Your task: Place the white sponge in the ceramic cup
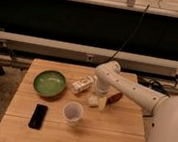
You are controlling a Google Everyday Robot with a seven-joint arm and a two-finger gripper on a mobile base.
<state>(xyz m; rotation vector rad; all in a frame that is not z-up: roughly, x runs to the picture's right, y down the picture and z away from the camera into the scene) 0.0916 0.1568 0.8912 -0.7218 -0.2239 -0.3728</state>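
The white sponge [93, 101] is a small off-white block lying on the wooden table [112, 135], right of the ceramic cup. The ceramic cup [73, 113] is a pale handleless tumbler standing upright near the table's middle front. My gripper [99, 93] hangs from the white arm [130, 87] directly above the sponge, at or just over its top. One pale fingertip shows in front of the sponge.
A green bowl [49, 83] sits at the left. A white labelled bottle [82, 84] lies just left of the gripper. A brown object [113, 97] lies right of the sponge. A black phone [38, 115] lies front left.
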